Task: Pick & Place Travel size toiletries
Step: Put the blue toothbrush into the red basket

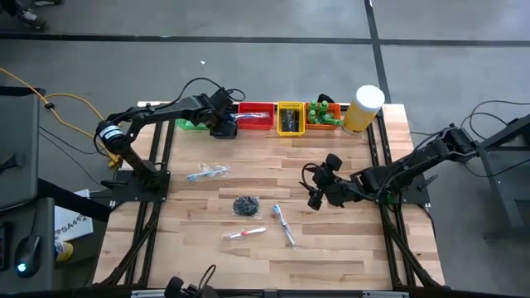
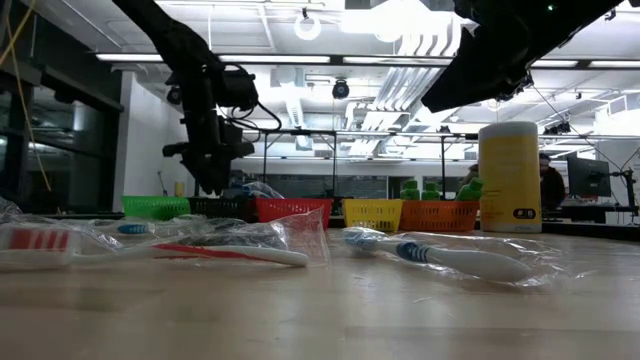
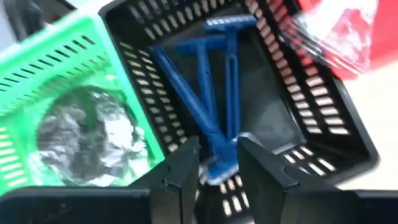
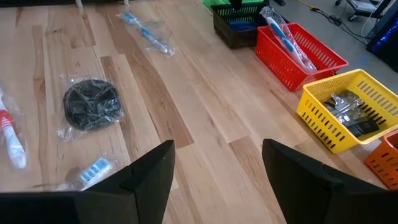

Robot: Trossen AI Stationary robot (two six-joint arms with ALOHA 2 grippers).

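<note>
Three slim blue razors (image 3: 211, 93) lie crossed in the black bin (image 3: 323, 134).

the whole tabletop (image 1: 273, 265) is seen from straight overhead. it is crossed level, at surface height, by the low view, toward the room behind. the black bin (image 3: 261, 106) is looked into from close above by the left wrist camera. the red bin (image 4: 298, 53) is shared by the right wrist and overhead views.
</note>
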